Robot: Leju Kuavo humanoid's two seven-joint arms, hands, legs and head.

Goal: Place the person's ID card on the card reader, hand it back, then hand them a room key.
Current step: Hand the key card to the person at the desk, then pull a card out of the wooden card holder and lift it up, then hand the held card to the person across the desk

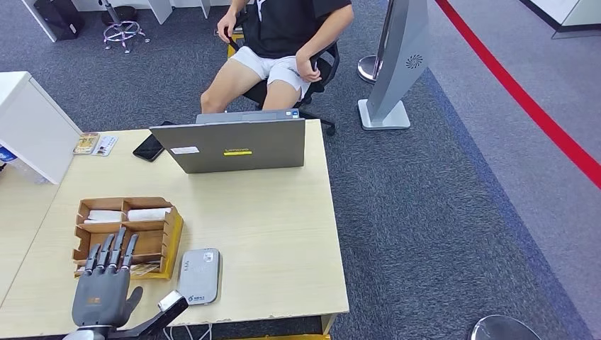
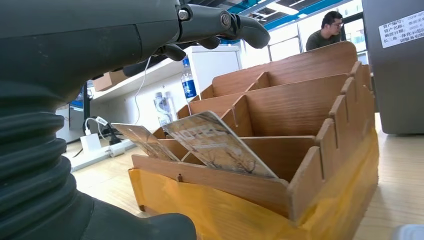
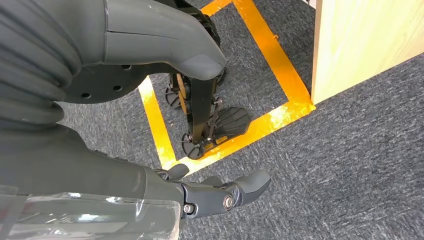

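Hovering at the lower left of the head view, the left hand (image 1: 103, 287) spreads its fingers flat and empty over the near edge of the wooden organizer (image 1: 163, 241), where room key cards (image 2: 220, 145) lean in the front slot. The grey card reader (image 1: 199, 275) lies just right of the organizer. The right hand (image 3: 200, 150) hangs over grey carpet, fingers loosely apart, holding nothing.

The table (image 1: 269, 241) is surfaced in pale matt wood laminate. The card organiser (image 2: 300, 100) is cut from bare plywood, taped glossy yellow. The card reader (image 1: 199, 275) is cased in smooth grey plastic. The floor (image 3: 350, 165) is covered in rough grey carpet.
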